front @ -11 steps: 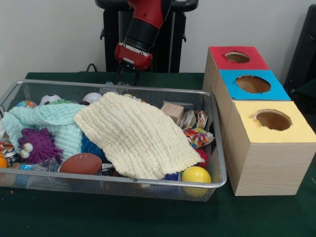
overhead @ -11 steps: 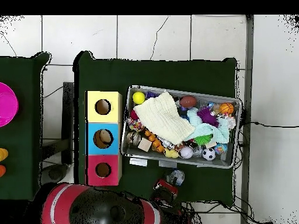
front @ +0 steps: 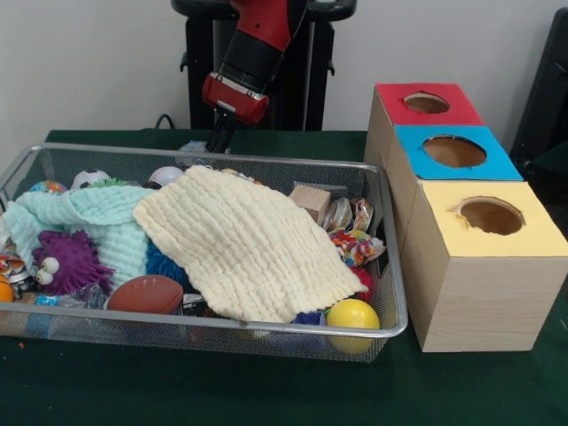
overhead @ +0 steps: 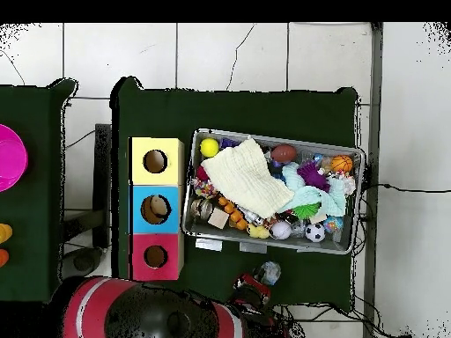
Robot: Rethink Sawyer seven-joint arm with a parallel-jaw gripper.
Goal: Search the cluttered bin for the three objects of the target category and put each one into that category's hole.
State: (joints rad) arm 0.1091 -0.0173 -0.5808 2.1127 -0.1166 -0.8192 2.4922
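The silver wire-mesh bin (front: 395, 266) lies on the green table, full of clutter. A cream cloth (front: 248, 240) covers its middle and a mint cloth (front: 98, 217) lies to the left of it. Around them show a purple spiky toy (front: 67, 262), a brown football (front: 146, 293), a yellow ball (front: 352, 313), a wooden block (front: 311, 200) and a soccer ball (front: 89, 177). My gripper (front: 217, 142) hangs just behind the bin's far rim, outside the bin (overhead: 352, 202). In the overhead view the gripper (overhead: 253, 288) has a small pale object (overhead: 269, 272) beside it.
Three wooden boxes stand in a row right of the bin, each with a round hole on top: red (front: 426, 102), blue (front: 454, 151), yellow (front: 490, 216). In the overhead view the blue box's hole (overhead: 157, 209) shows something tan inside. A second table with a pink disc (overhead: 9, 157) stands apart.
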